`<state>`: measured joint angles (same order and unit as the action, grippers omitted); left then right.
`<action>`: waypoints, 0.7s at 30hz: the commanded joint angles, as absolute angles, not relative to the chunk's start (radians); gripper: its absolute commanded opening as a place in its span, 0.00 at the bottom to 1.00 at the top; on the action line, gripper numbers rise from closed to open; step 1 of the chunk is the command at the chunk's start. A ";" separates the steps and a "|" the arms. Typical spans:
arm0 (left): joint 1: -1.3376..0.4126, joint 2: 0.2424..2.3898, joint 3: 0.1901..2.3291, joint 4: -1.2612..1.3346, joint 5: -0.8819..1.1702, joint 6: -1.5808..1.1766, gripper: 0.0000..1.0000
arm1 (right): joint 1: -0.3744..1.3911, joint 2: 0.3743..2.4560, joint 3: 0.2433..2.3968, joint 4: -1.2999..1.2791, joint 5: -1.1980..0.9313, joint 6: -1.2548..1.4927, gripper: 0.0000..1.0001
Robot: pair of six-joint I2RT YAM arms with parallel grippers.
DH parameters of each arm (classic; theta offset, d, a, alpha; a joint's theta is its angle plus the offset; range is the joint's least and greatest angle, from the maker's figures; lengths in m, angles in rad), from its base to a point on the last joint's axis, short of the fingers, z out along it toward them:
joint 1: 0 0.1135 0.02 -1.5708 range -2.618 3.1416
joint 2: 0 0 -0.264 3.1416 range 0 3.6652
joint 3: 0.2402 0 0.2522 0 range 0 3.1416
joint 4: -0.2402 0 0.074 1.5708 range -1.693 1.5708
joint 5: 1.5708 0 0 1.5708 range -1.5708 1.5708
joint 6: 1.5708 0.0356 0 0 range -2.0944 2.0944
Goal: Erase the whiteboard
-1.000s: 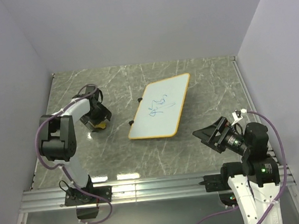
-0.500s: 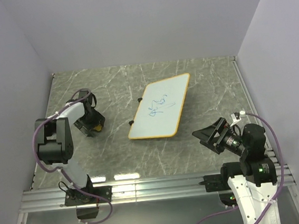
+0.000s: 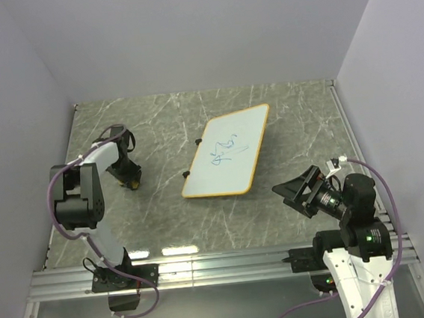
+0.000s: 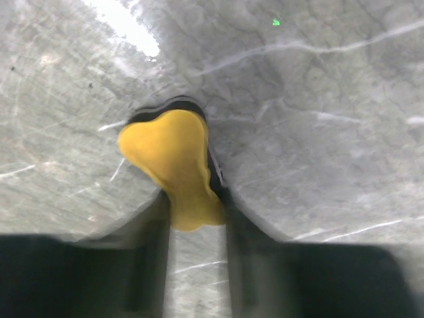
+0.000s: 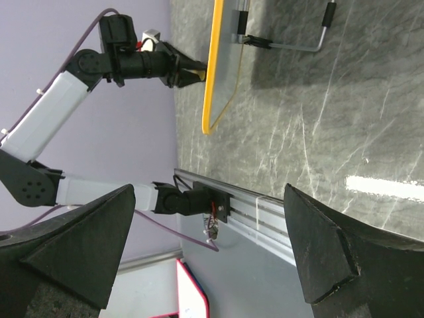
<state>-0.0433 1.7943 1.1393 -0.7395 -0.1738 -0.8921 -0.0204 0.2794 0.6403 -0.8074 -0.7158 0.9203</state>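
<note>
Whiteboard (image 3: 228,151): white, orange-yellow rim, blue scribbles. Table (image 3: 283,122) — grey-green marble, pale veins. At the board's nine o'clock, a plain yellow lump (image 4: 175,159); cables (image 3: 53,198) purple.

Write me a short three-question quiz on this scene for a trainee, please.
1. True or false: the whiteboard is already wiped clean.
2. What does the left gripper grip? A) a yellow pad B) a marker C) nothing
3. Is the right gripper open or shut?
Key: 1 false, blue scribbles show on it; 2 A; 3 open.
</note>
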 commanded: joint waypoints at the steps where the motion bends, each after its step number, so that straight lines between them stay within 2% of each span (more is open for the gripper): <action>1: -0.043 1.801 1.155 -0.704 -0.170 -0.913 0.11 | -0.023 0.276 0.650 -0.778 -0.729 0.893 1.00; 2: -0.043 1.802 1.154 -0.704 -0.172 -0.911 0.02 | -0.023 0.281 0.652 -0.778 -0.730 0.887 1.00; 3: -0.044 1.802 1.154 -0.704 -0.169 -0.901 0.00 | -0.023 0.282 0.652 -0.779 -0.732 0.882 1.00; 9: -0.102 1.726 1.193 -0.660 -0.077 -0.792 0.00 | -0.023 0.305 0.657 -0.779 -0.753 0.867 1.00; 13: -0.170 1.655 1.313 -0.643 0.018 -0.718 0.00 | -0.023 0.325 0.667 -0.753 -0.762 0.868 1.00; 21: -0.325 1.689 1.535 -0.572 0.423 -0.601 0.00 | -0.023 0.417 0.676 -0.669 -0.712 0.911 1.00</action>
<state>-0.2752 1.6989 1.4773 -0.6319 0.1921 -0.6785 -0.0204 0.3832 0.6403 -0.7494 -0.7303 0.9001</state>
